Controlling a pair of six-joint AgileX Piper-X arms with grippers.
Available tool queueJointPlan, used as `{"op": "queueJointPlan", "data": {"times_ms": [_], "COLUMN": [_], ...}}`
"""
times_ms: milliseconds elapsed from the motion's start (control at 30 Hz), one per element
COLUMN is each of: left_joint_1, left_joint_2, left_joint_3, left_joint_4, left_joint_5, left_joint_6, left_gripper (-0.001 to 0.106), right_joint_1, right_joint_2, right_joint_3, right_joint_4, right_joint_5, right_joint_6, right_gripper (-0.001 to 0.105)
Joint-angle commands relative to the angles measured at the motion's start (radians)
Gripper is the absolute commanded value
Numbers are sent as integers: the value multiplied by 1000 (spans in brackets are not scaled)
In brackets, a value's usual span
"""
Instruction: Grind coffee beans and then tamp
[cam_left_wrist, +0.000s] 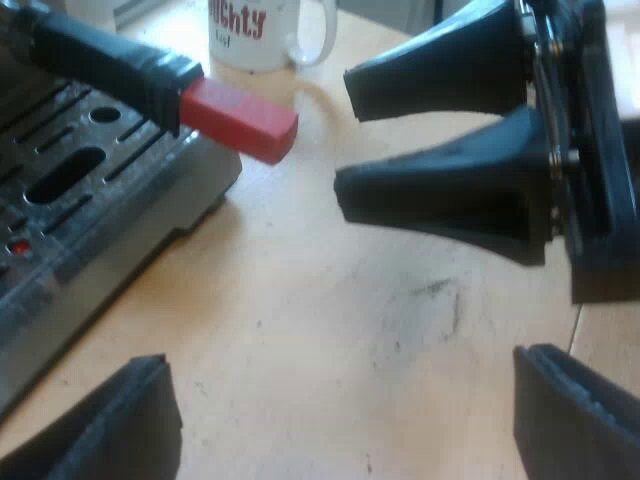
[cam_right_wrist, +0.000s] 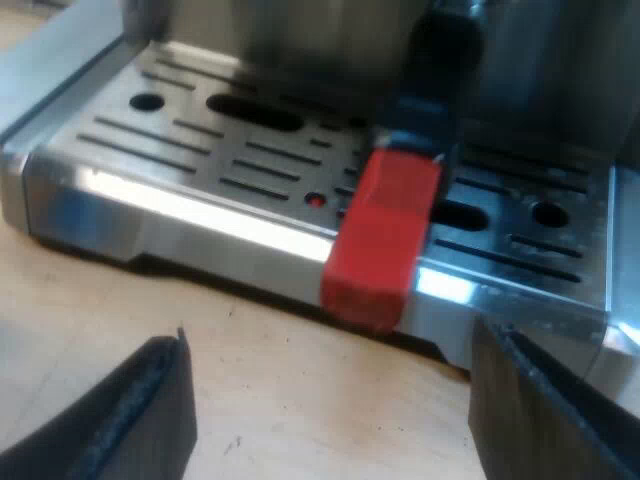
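Two claws are open, and neither grips anything.

Left claw (cam_left_wrist: 340, 430): its fingers are spread wide above the wooden bench (cam_left_wrist: 350, 320); just beside it stands the espresso machine (cam_left_wrist: 100, 260), with its slotted metal drip tray (cam_right_wrist: 200, 150) facing the claw.

Holder (cam_left_wrist: 150, 80): its dark handle (cam_right_wrist: 435, 70) extends out over the drip tray; the red end (cam_left_wrist: 240, 120) projects past the tray's edge and hangs above the bench; the holder's metal head is hidden, so it cannot be told whether it is locked into the machine.

Right claw (cam_left_wrist: 345, 145): from the left wrist view it sits near the red end but apart from it, fingertips pointing toward it; from its own wrist view its fingers (cam_right_wrist: 140, 410) stand wide apart over the bench, with the red end straight ahead between them and no contact.

A small red spot (cam_right_wrist: 315, 200) shows in the tray beside the handle; a white mug (cam_left_wrist: 265, 35) with red lettering stands on the bench beyond the red end, near the machine.
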Motion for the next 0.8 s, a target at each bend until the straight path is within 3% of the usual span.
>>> {"op": "queueJointPlan", "data": {"times_ms": [33,300,500,567,600,800], "left_joint_1": [-5,-5,-5,-5,-5,-5], "left_joint_2": [-47,-78,-78,-78,-78,-78], "left_joint_3": [-18,-5,-5,-5,-5,-5], "left_joint_4": [-2,-11,-13,-13,-13,-13], "left_joint_5": [-13,-31,-31,-31,-31,-31], "left_joint_6": [5,5,5,5,5,5], "left_gripper": [72,72,72,72,72,72], "right_joint_1": [3,-95,-171,-216,-305,-356], "right_joint_2": [-33,-36,-36,-36,-35,-24], "right_joint_3": [-64,-193,-211,-213,-213,-216], "right_joint_4": [147,289,298,297,296,293], "right_joint_5": [-15,-170,-227,-283,-397,-466], "right_joint_6": [61,103,103,103,103,103], "right_gripper": [62,62,62,62,62,62]}}
